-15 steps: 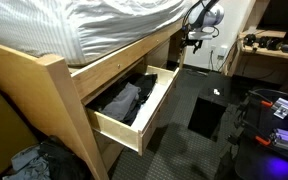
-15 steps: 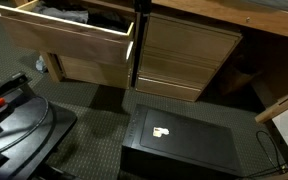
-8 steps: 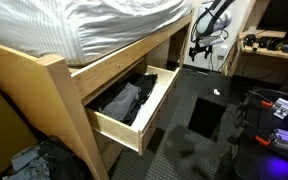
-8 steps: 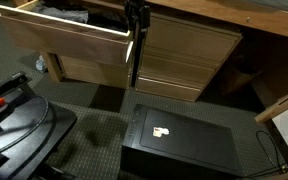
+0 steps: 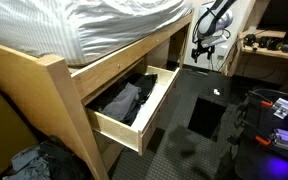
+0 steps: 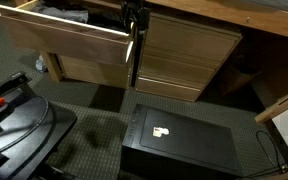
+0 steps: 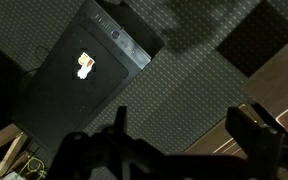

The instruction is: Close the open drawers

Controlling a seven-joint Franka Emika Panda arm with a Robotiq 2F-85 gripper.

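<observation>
End effector released, jaws wide, holding nothing — hanging just beside near end of open drawer, pulled out from bed frame; long front panel stretching away sideways — push likely straight into frame

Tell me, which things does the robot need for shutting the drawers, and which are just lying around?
For the job:
- the open drawer, with dark clothes inside
- the pincer, open

Just lying about:
- the black box
- the white bedding
- the heap of clothes
</observation>
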